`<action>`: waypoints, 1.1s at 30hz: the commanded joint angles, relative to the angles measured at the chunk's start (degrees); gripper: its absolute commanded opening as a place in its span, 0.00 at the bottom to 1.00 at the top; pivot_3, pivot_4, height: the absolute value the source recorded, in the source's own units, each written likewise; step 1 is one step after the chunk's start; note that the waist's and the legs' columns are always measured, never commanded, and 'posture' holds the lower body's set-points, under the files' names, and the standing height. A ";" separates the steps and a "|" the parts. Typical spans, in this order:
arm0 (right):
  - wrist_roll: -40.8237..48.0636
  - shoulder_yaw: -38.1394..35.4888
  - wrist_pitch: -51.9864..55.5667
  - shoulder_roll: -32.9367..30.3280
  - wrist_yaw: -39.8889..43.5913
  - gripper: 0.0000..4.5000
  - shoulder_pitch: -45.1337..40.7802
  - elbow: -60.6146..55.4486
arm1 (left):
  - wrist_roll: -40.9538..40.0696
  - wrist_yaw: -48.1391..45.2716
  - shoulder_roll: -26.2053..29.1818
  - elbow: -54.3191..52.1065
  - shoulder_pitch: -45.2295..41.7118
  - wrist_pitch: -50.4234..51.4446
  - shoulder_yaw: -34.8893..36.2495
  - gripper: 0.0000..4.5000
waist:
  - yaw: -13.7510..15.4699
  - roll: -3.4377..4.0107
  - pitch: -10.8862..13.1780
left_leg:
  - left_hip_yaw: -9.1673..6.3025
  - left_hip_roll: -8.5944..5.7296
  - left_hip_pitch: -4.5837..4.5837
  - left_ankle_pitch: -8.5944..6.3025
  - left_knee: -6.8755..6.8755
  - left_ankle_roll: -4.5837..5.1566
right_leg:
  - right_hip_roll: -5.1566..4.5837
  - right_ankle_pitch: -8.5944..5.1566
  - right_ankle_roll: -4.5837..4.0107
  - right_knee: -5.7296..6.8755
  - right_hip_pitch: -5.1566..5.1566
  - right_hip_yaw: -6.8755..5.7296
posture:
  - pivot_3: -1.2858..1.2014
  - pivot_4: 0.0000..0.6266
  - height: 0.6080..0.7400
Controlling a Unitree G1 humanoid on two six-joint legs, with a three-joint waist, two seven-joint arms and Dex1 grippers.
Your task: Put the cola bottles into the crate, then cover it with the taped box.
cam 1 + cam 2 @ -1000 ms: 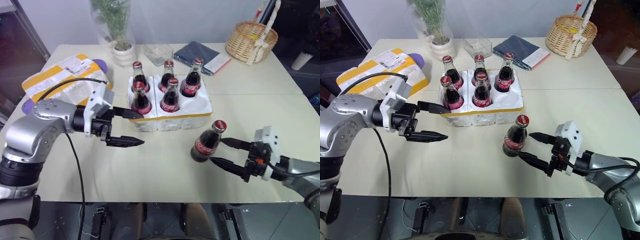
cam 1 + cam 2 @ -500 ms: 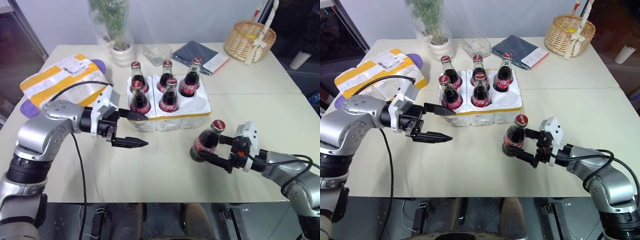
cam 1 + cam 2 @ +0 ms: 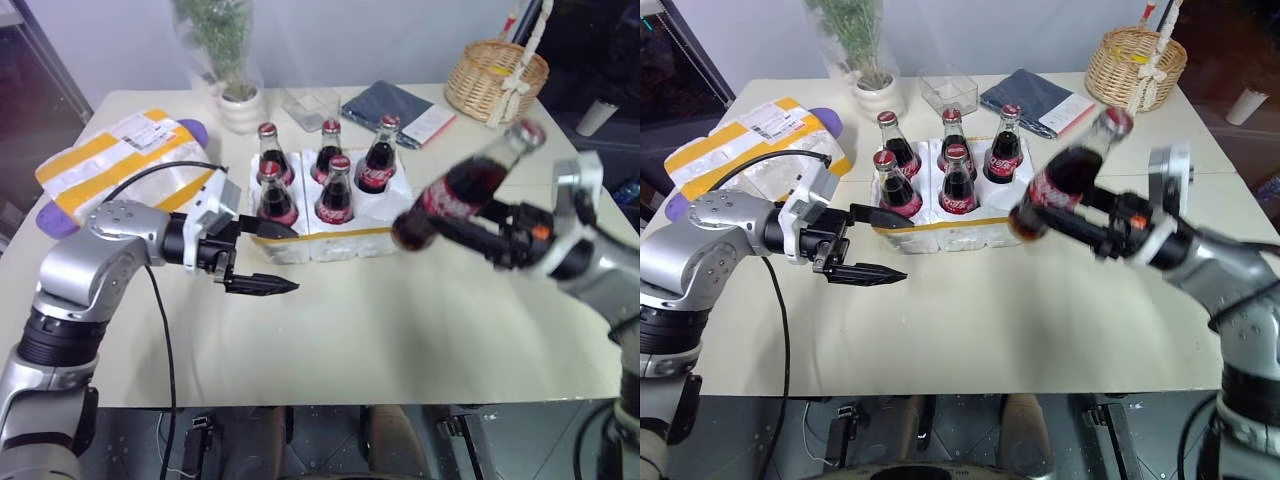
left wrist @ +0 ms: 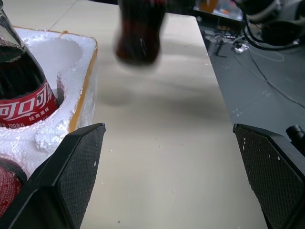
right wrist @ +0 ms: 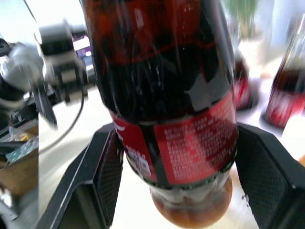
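Right eye view: the right gripper [image 3: 1095, 222] pinches a cola bottle [image 3: 1060, 180], tilted in the air just beside the crate [image 3: 970, 228], where five bottles stand. Left gripper [image 3: 875, 245] hangs spread wide beside the crate's front corner.

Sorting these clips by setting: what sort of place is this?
Probably an indoor lab or office set up as a packing bench: a plain table holding a foam crate of cola, a taped parcel and a potted plant.

The scene is evenly and brightly lit. The held bottle [image 3: 462, 188] is smeared by motion blur. Soft shadows are cast on the table [image 3: 420, 320].
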 commanded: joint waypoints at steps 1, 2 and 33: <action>-4.22 2.96 -1.83 0.51 -0.98 0.62 -6.98 5.47 | 0.51 0.45 0.15 -0.56 -0.60 -1.54 1.00 1.00 | 0.12 0.00 0.00 | -0.01 0.00 0.00 0.00 -0.01 0.00 | 0.01 0.00 0.00 0.01 -0.01 0.00 | 0.52 0.24 0.98; -6.26 4.77 -2.88 1.16 -0.57 0.62 -8.92 7.37 | 0.61 0.63 0.13 -0.58 -0.53 -1.75 1.04 1.00 | 0.19 0.00 0.00 | -0.02 0.00 0.00 0.00 -0.06 0.00 | 0.01 -0.01 -0.01 0.01 -0.03 0.00 | 0.52 0.24 0.98; -11.65 3.65 6.29 -5.01 11.07 0.99 -11.37 6.54 | 5.42 17.42 10.25 -13.23 23.80 -0.95 30.77 1.00 | 0.31 -0.02 -0.01 | -0.06 -0.02 -0.11 0.00 -0.15 0.00 | 0.00 0.00 -0.02 0.01 -0.19 0.00 | 0.52 0.24 0.98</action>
